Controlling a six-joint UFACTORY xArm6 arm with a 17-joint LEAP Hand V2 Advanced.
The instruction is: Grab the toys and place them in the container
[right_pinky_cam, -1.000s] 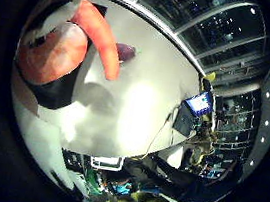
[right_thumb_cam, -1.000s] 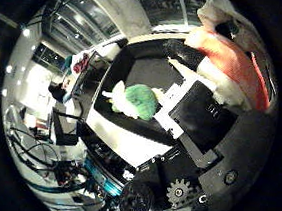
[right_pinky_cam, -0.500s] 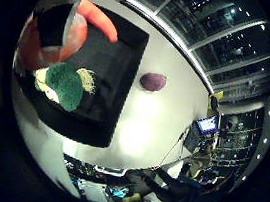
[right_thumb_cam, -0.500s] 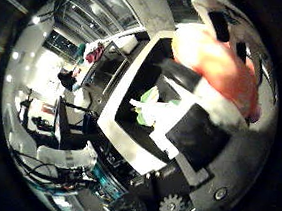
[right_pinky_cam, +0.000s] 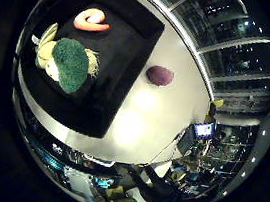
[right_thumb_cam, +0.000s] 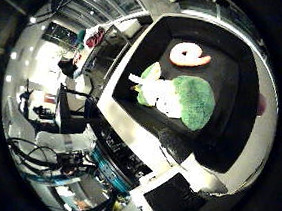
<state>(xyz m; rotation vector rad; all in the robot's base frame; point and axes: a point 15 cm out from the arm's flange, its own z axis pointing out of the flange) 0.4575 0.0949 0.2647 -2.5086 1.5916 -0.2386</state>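
A black container (right_pinky_cam: 119,69) stands on the white table (right_pinky_cam: 153,114). In it lie a green plush toy (right_pinky_cam: 69,65) with pale leaves and a curled orange toy (right_pinky_cam: 91,20), close beside each other. A small purple toy (right_pinky_cam: 160,75) lies on the table beside the container. The right thumb side palm view shows the same green toy (right_thumb_cam: 187,98) and orange toy (right_thumb_cam: 189,57) in the container, with my hand (right_thumb_cam: 189,176) above the container's edge. Its black and white fingers are relaxed and hold nothing.
A screen (right_pinky_cam: 192,137) stands past the table's far edge. Desks and equipment (right_thumb_cam: 74,69) crowd the room beyond the table's side. The container takes up one end of the table.
The orange toy was held in my fingers in the earlier frames; now it lies in the container beside the green toy. My hand has let go and drawn back.
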